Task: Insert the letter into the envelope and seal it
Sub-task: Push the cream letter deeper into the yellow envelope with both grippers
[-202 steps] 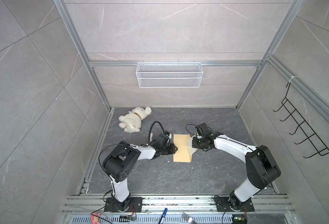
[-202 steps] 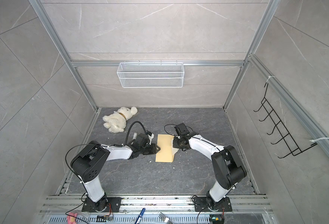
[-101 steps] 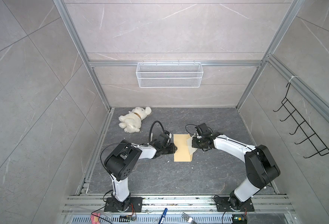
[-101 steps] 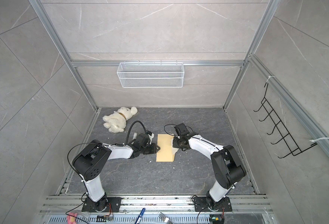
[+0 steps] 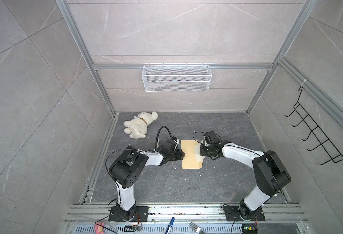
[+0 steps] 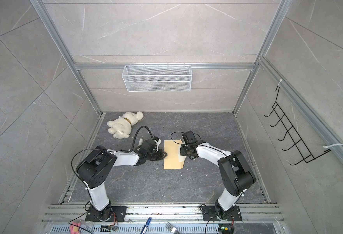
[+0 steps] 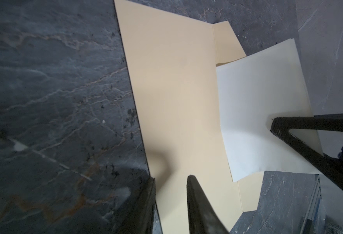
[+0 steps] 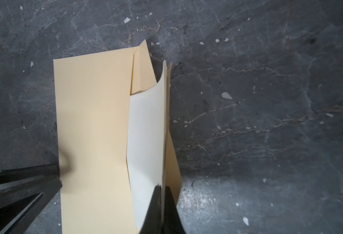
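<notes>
The right gripper (image 8: pixel 162 189) is clamped tight on one edge of the letter (image 8: pixel 146 131), a pale sheet that stands on edge at the fingers. From there the sheet curves down to the open mouth of the envelope (image 7: pixel 176 101). How far it goes inside cannot be told. The envelope's flap lies open on the floor (image 5: pixel 186 188) beneath the raised sheet.

The left gripper (image 7: pixel 171 177) rests low at the envelope's opposite long edge. Its jaws stand a little apart, one finger by the edge and one over the paper, with nothing pinched between them.

In both top views each arm rises from its base at the near rail, bends at a raised elbow and stretches its forearm low toward the middle. The two grippers face each other across the envelope, which lies flat between them.

Compared with a second ago, the envelope's near end has shifted slightly to the right and both grippers stay at the same spots. Its yellow-tan face is plain.

A plush bear (image 5: pixel 139 126) lies well apart, near the back wall.
</notes>
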Robot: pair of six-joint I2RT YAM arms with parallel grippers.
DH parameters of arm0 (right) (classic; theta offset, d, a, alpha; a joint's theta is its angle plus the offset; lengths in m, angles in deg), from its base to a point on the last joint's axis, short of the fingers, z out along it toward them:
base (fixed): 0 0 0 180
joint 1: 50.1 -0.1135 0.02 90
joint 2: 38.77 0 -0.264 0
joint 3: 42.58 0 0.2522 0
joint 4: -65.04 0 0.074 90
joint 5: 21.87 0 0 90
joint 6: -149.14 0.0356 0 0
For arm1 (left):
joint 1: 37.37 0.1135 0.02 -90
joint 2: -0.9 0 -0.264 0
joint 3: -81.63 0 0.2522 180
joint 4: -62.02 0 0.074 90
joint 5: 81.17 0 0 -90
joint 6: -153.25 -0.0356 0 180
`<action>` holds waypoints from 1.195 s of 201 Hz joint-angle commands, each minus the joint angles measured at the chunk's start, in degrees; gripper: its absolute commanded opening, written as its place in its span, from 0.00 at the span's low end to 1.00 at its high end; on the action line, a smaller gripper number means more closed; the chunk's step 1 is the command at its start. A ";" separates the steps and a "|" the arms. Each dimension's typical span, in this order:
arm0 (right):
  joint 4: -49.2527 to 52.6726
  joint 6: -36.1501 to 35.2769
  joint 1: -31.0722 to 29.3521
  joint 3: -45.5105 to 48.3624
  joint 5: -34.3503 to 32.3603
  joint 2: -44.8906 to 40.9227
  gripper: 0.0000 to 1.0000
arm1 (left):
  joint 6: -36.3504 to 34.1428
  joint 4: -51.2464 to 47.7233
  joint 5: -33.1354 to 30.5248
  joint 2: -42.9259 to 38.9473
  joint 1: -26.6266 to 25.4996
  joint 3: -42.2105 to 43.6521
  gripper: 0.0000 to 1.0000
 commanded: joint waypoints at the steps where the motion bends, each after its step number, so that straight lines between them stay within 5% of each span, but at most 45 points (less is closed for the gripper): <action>1: -1.93 -1.03 -0.33 1.26 1.24 1.31 0.00 | -1.32 -1.09 -0.72 1.99 -0.07 -0.56 0.30; 110: -4.09 -9.78 -0.32 1.48 2.67 -0.02 0.00 | -1.58 -1.20 -0.94 2.44 -0.09 -0.57 0.30; 240: -7.95 -2.89 -0.33 2.17 6.66 6.11 0.00 | -1.36 -0.76 -0.70 2.66 -0.14 -0.40 0.30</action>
